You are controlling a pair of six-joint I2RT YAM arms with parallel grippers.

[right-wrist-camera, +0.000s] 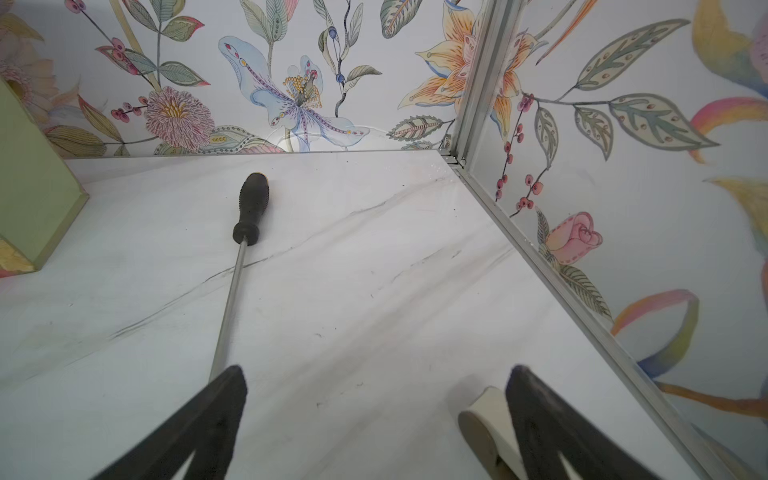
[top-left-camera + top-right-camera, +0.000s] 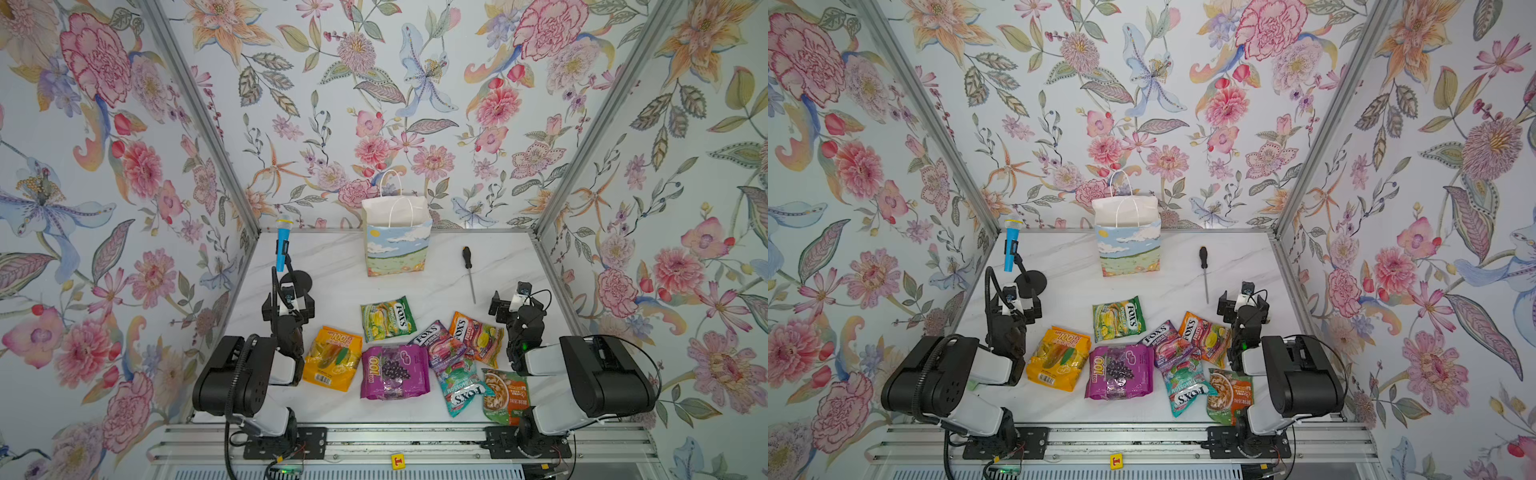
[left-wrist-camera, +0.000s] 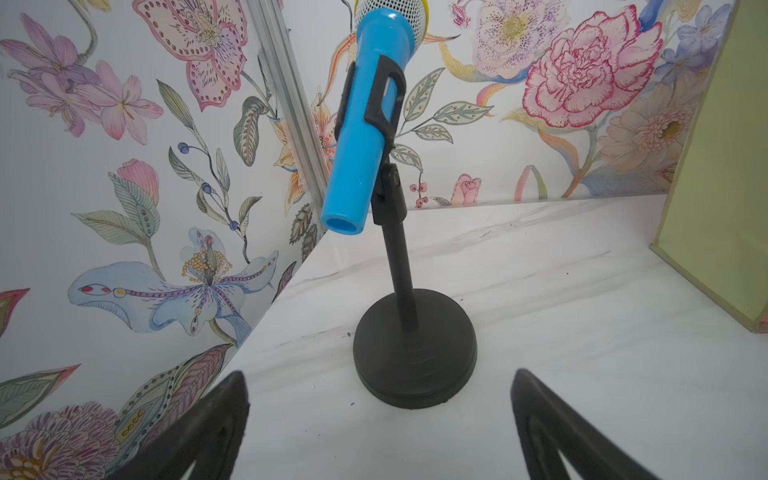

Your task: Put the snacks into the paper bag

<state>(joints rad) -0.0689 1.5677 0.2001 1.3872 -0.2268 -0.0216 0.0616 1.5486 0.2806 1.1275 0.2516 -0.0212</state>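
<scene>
Several glossy snacks lie flat at the table's front in both top views: a yellow-orange packet, a magenta one, green, purple, orange, teal and green-orange. The paper bag stands upright and open at the back middle. Its pale green side shows in the wrist views. My left gripper hovers open left of the packets. At their right, my right gripper is open too. Both hold nothing.
A blue toy microphone on a black stand is just beyond the left gripper. A black-handled screwdriver lies ahead of the right gripper. Flowered walls close three sides. A metal rail runs along the front.
</scene>
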